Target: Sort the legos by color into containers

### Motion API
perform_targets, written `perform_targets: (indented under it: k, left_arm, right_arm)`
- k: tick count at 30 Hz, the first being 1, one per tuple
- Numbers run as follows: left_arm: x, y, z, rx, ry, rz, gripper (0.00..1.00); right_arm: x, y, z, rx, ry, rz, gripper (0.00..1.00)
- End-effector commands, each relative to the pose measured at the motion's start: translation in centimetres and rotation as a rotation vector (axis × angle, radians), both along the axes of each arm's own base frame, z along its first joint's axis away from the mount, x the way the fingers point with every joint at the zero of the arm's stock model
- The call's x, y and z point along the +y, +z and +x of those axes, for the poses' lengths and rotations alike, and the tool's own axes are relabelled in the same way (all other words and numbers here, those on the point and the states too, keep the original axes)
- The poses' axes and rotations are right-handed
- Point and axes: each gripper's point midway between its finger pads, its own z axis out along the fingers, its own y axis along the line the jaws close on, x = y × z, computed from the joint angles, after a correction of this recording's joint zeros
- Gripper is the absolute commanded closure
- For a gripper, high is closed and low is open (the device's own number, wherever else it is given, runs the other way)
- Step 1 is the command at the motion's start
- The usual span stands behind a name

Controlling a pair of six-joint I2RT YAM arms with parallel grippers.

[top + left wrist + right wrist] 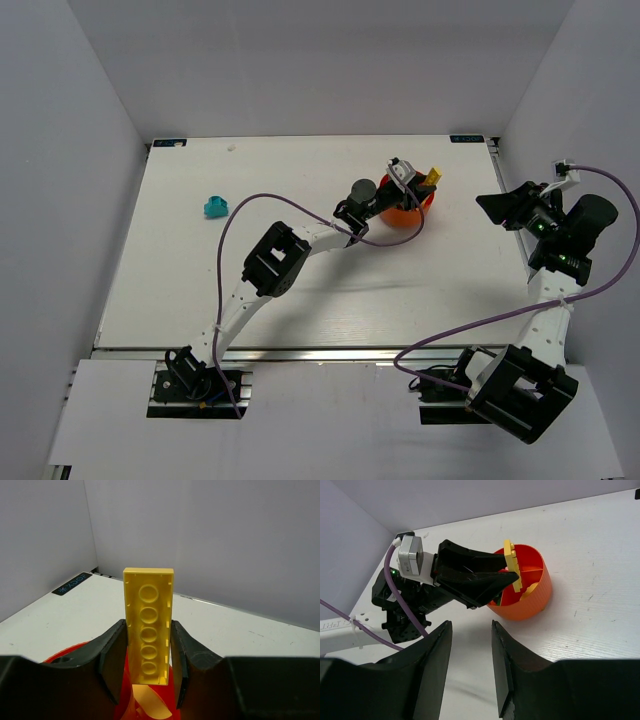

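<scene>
One yellow lego (148,625) sits clamped in the left gripper (507,577) above the orange bowl (532,600) toward the desk's (300,290) far-right corner, the right gripper (470,630) parted beside the right edge, white walls (330,60) close.

The top external camera looks down from high above and behind the arms, taking in the whole table (200,270). The left wrist camera sits just behind the left end effector (148,652), facing the right wall, very close to the yellow lego (148,605). The right wrist camera looks past the right end effector (470,645) from farther off at the orange bowl (530,600), which all three views share.
</scene>
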Motion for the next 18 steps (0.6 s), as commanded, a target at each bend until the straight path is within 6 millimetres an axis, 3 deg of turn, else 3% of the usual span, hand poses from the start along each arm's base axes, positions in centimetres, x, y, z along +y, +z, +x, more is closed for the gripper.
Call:
perform_targets:
  k: [1,2,5,12,18]
  left_arm:
    - [0.4,0.8,0.3,-0.003,0.022,-0.012,0.53]
    - [0.4,0.9,0.3,-0.003,0.022,-0.012,0.47]
    - [0.4,1.0,0.4,-0.004,0.028,-0.008,0.42]
    - [0.5,1.8,0.2,-0.011,0.023,-0.016,0.41]
    - [1.1,6.5,-1.1,-0.07,-0.005,-0.065,0.5]
  right_arm:
    - [0.1,0.8,-0.2,-0.044,0.015,-0.015,0.57]
    - [0.1,0.8,-0.2,-0.043,0.015,-0.014,0.57]
    - [0.1,0.8,-0.3,-0.043,0.016,-0.012,0.57]
    - [0.0,0.7,-0.3,-0.041,0.018,-0.009,0.57]
    - [0.2,0.6,-0.5,-0.047,0.03,-0.011,0.56]
